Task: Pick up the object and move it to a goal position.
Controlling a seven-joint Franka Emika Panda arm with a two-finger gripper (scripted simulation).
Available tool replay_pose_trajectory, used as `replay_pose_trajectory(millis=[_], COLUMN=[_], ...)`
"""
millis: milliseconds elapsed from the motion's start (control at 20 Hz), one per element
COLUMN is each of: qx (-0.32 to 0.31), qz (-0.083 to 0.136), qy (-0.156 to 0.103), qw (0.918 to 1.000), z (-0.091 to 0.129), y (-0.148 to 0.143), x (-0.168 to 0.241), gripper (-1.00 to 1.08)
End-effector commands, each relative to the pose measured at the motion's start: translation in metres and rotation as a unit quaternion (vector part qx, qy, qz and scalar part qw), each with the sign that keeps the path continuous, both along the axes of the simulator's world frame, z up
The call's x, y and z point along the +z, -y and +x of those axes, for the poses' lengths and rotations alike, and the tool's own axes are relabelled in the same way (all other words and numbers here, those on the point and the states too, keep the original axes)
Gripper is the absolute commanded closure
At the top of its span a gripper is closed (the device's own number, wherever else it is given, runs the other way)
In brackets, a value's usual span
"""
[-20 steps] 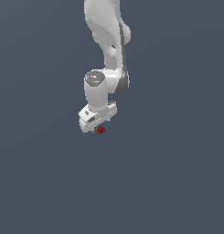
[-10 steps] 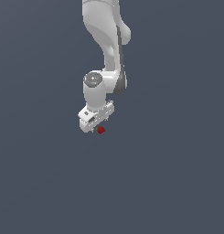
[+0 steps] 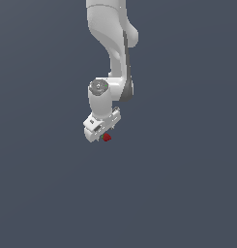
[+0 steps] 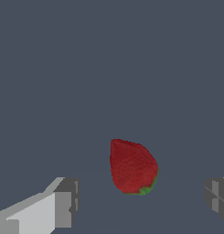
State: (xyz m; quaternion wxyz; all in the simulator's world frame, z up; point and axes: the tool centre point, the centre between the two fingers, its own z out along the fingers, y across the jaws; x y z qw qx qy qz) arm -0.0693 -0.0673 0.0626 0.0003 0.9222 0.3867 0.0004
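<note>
On the plain grey floor, just beside and below the white gripper [image 3: 103, 136], a small red object [image 3: 107, 138] with a green bit at one end. In the wrist view, the object [image 4: 132, 167] between two fingers [image 4: 63, 203] spread wide apart, touched by neither, nearer the middle than either pad. Jaws parted, holding nothing. Judged as the approach stage before the grasp: nothing lifted yet. Next, probably, a short descent until the pads flank the lump, then a gentle squeeze, given its rounded sides. No goal marker visible in either view.
</note>
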Motion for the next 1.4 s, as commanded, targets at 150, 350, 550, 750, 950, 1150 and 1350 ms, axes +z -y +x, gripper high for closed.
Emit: replay_pose_trajectory(millis=[150,350,550,750,950,1150,1350], qx=[0.001,0.002,0.002,0.002,0.002,0.002,0.002], qz=[0.000,0.000,0.000,0.000,0.000,0.000,0.000], qy=[0.000,0.000,0.000,0.000,0.000,0.000,0.000], qw=[1.0000,1.0000,1.0000,1.0000,1.0000,1.0000,1.0000], z=[-0.001,-0.001,-0.001,-0.001,-0.001,0.000,0.002], y=[0.000,0.000,0.000,0.000,0.000,0.000,-0.005], x=[-0.026,-0.038,-0.040,-0.040,-0.040,-0.038,-0.029], gripper=[-0.92,-0.92,1.08,1.08,1.08,1.08,1.08])
